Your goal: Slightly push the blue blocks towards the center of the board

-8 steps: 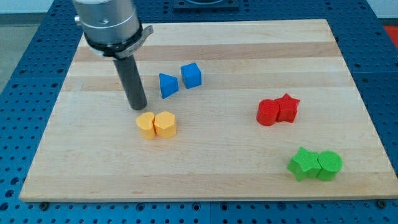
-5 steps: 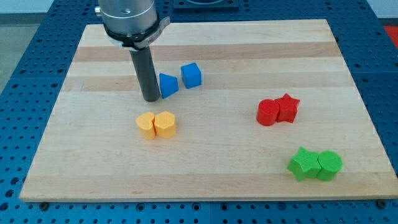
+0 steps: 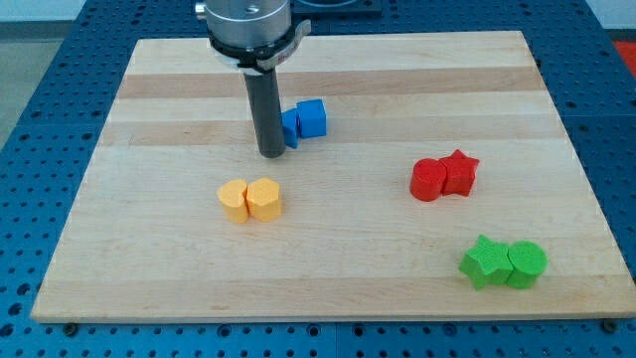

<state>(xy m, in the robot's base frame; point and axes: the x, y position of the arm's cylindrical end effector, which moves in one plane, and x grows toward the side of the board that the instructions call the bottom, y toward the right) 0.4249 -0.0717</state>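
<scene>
- standing upright over the upper middle of the pale wooden board surface (image 3: pixel 397 80), the straight dark rod comes down from a grey metal cylinder mount (image 3: pixel 248 25) at the view's top, and my tip (image 3: pixel 271 155) rests on the wood.
- my tip sits tight against the view's left side of the blue wedge-like block (image 3: pixel 290 129); most of that block is hidden behind the rod, so its exact shape is hard to make out.
- the blue cube block (image 3: pixel 312 117) lies just to the view's right of the first blue block, and the two appear to touch.
- both blue blocks sit above and a little to the view's left of the board's middle.
- there is no pincer on this arm, only the rod, so apart or together cannot be told.
- a yellow hexagonal block (image 3: pixel 234 200) and a yellow heart-shaped block lie side by side, touching, below my tip toward the view's bottom and apart from it.
- a red cylinder block (image 3: pixel 429 180) and a red star-shaped block (image 3: pixel 459 171) touch each other at the view's right, well apart from the blue pair.
- a green star-shaped block (image 3: pixel 486 262) and a green cylinder block (image 3: pixel 527 264) touch near the lower right corner.
- a blue perforated table (image 3: pixel 40 89) surrounds the board.
</scene>
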